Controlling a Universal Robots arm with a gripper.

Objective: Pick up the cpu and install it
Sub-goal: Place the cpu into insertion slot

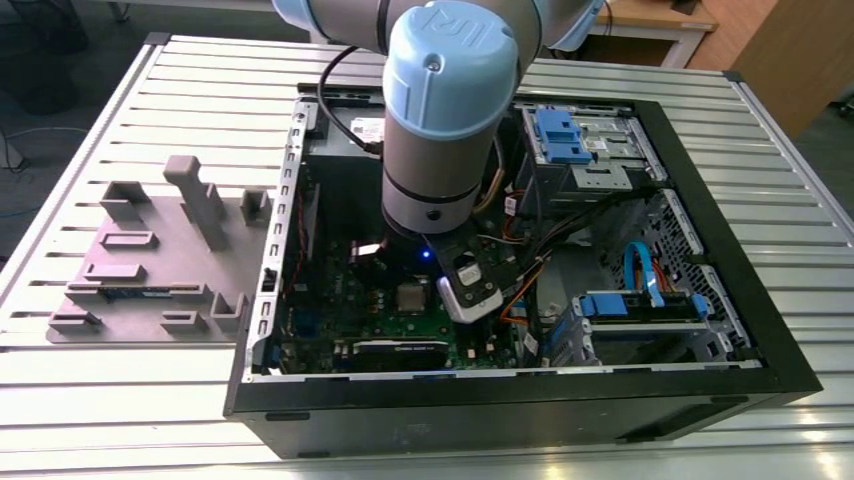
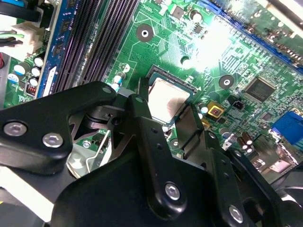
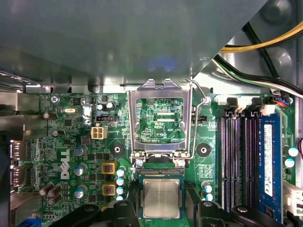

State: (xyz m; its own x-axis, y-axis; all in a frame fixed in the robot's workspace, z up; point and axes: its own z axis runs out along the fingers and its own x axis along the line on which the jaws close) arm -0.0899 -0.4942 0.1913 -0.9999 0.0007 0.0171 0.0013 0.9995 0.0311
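The cpu [image 3: 161, 197] is a pale silver square lying flat in its socket on the green motherboard [image 3: 71, 142]. It also shows in the second wrist view [image 2: 166, 97] and, small, in the exterior view [image 1: 411, 297]. My gripper [image 2: 166, 113] is low over the socket inside the computer case. One black finger [image 2: 141, 109] sits against one edge of the chip and the other finger [image 2: 191, 125] against the opposite edge, so the gripper is shut on the cpu. The socket's silver metal frame [image 3: 160, 94] stands swung open beside the chip, with its wire lever [image 3: 201, 101] raised.
Memory slots [image 3: 236, 161] and a blue stick [image 3: 267, 156] run along one side of the socket. Cables [image 3: 265, 45] and capacitors [image 3: 79, 151] crowd the board. The case walls [image 1: 267, 300] enclose the arm. A grey parts fixture [image 1: 160, 250] lies on the slatted table at the exterior view's left.
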